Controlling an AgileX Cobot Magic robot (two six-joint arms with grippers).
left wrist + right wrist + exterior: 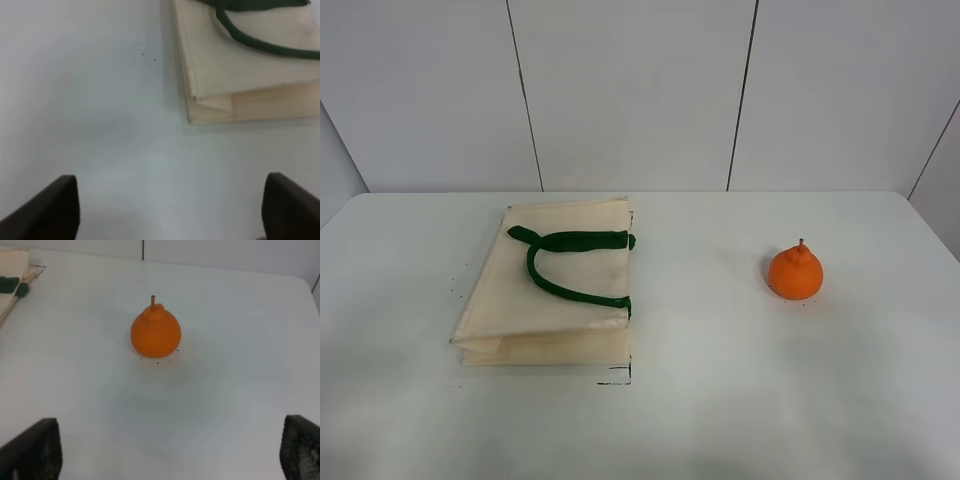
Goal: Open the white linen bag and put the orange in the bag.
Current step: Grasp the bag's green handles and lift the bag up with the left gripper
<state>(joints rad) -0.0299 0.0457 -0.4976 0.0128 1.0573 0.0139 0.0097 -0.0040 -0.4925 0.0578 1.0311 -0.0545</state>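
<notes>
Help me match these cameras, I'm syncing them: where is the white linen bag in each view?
Exterior high: the white linen bag lies flat, left of the table's middle.
Left wrist: one corner of the bag, cut off by the frame.
Right wrist: only a sliver at the frame edge.
Shared landmark: the dark green handle, in all three.

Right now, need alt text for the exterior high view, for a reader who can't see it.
A cream white linen bag lies flat and closed on the left of a white table, its dark green handles resting on top. The orange sits stem-up on the right, well apart from it. No arm shows.
</notes>
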